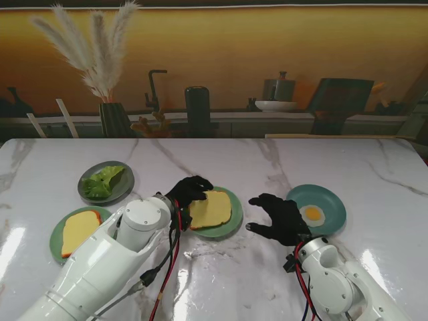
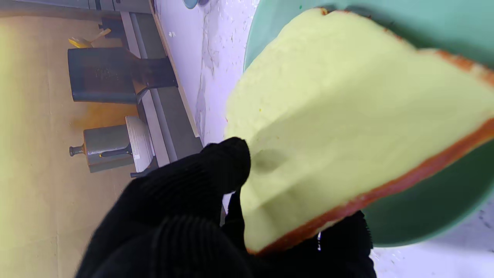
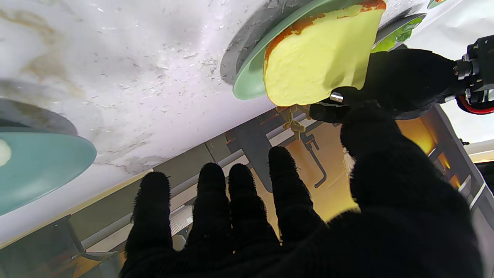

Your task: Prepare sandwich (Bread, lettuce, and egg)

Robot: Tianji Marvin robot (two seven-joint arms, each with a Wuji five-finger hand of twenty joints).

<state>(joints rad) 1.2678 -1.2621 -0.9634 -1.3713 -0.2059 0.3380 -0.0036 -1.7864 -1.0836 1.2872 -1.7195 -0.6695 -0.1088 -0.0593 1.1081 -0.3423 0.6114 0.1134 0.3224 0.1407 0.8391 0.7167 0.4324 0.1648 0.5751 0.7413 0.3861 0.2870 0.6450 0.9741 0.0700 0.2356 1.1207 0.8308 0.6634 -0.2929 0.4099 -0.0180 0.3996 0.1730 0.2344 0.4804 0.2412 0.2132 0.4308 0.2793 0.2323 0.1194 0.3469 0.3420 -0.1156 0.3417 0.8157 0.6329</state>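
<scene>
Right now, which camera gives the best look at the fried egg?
The stand view: the fried egg lies whole on its teal plate, right of the right hand. The right wrist view catches only a white sliver at its edge; the left wrist view shows none of it.

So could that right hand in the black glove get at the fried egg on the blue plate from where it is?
Probably yes. The right hand hangs open beside the blue plate, and the fried egg lies on the plate's near-left part, closest to that hand. Nothing stands between them; the left hand is busy with the bread slice.
</scene>
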